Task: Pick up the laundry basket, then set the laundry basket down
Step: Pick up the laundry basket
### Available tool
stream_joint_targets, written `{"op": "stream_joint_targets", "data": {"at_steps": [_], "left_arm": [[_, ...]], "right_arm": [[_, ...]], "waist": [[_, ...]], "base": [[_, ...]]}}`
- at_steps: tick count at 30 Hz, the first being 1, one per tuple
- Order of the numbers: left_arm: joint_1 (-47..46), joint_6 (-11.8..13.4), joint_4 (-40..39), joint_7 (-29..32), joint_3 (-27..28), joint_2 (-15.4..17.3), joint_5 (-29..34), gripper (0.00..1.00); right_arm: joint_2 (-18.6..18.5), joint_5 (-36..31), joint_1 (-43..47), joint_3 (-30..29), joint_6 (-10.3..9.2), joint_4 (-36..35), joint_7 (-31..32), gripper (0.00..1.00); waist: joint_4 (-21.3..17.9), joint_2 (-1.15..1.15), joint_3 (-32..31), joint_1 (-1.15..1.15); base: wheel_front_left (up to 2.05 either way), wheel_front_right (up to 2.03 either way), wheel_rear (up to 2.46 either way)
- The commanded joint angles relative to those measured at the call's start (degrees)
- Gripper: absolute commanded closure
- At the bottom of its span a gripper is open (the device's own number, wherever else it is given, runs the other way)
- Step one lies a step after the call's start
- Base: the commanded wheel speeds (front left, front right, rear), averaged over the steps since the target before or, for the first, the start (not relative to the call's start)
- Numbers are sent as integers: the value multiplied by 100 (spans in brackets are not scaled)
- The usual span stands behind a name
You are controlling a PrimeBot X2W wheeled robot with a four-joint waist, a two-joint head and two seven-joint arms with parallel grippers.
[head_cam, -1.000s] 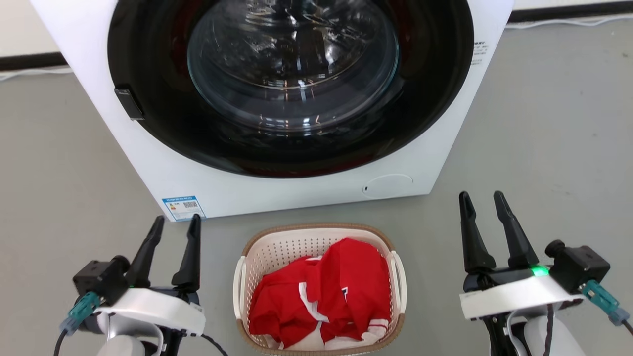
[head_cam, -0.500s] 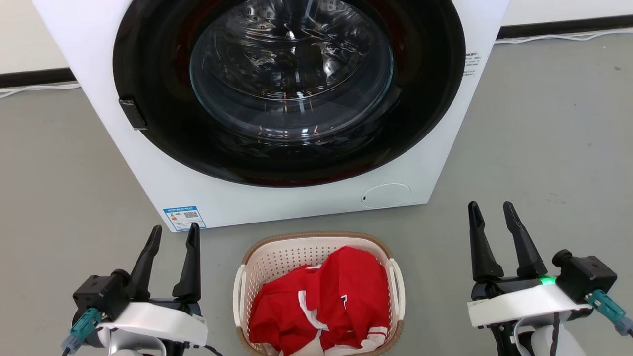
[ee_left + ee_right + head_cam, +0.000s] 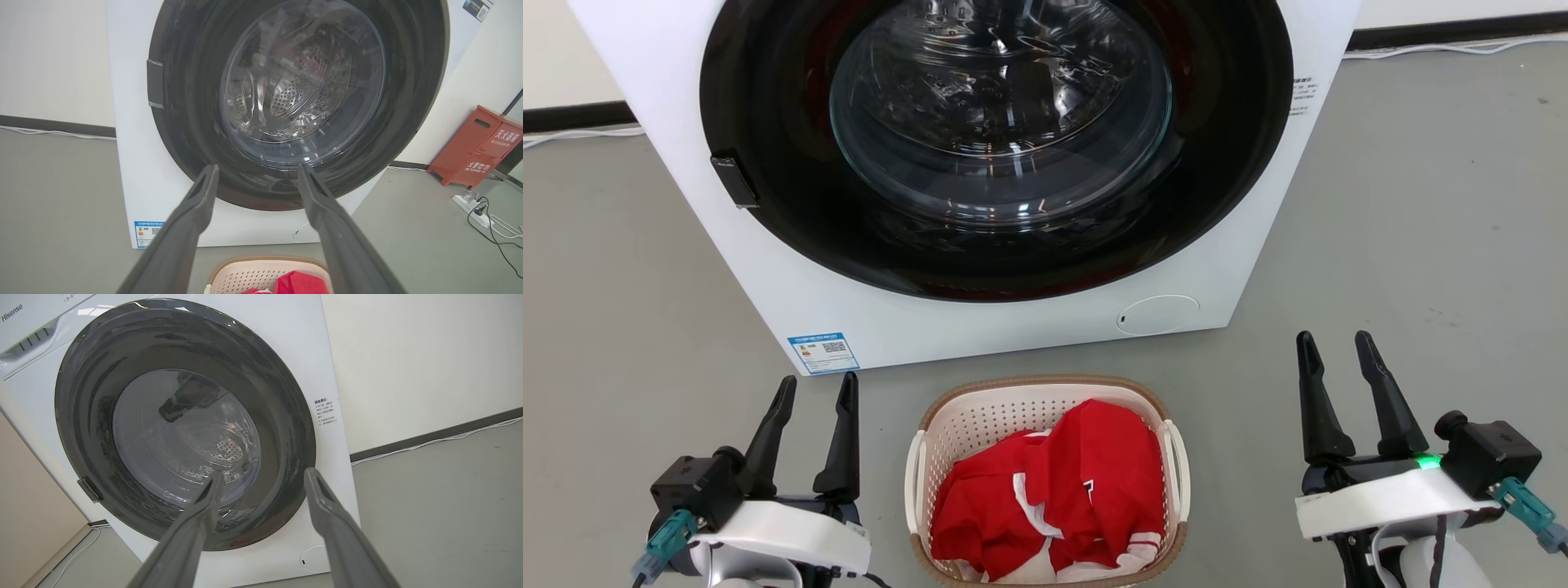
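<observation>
Now, the laundry basket (image 3: 980, 429) is seen set on the grey floor (image 3: 1421, 204) just in front of the washing machine (image 3: 792, 278), below its round glass door, and red clothing (image 3: 1094, 465) is heaped inside it. The left gripper (image 3: 818, 378) is held wide open and empty before the machine's labelled corner. The right gripper (image 3: 1332, 335) is likewise spread, nothing gripped, off the machine's other front corner.

It seems to be a bare test room arranged as a laundry corner. A washing machine (image 3: 996, 163) stands on a grey floor (image 3: 1421, 204) by a plain cream wall (image 3: 408, 367), with the laundry basket (image 3: 988, 420) before it. A red box (image 3: 476, 147) and a power strip (image 3: 470, 206) are on the floor nearby.
</observation>
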Motion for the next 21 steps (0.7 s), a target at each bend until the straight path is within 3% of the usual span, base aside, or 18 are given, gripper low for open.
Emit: {"op": "stream_joint_targets", "data": {"at_steps": [1, 21], "left_arm": [[-187, -15, -113, -35, 168, 39, -1, 0], [-465, -15, 103, -35, -34, 211, -125, 0]], "right_arm": [[4, -36, -125, 127, 42, -144, -62, 0], [4, -30, -320, 193, 42, 67, -62, 0]], "waist": [[-6, 0, 3, 0], [-54, 0, 518, 0]], "base": [[0, 0, 0], [0, 0, 0]]}}
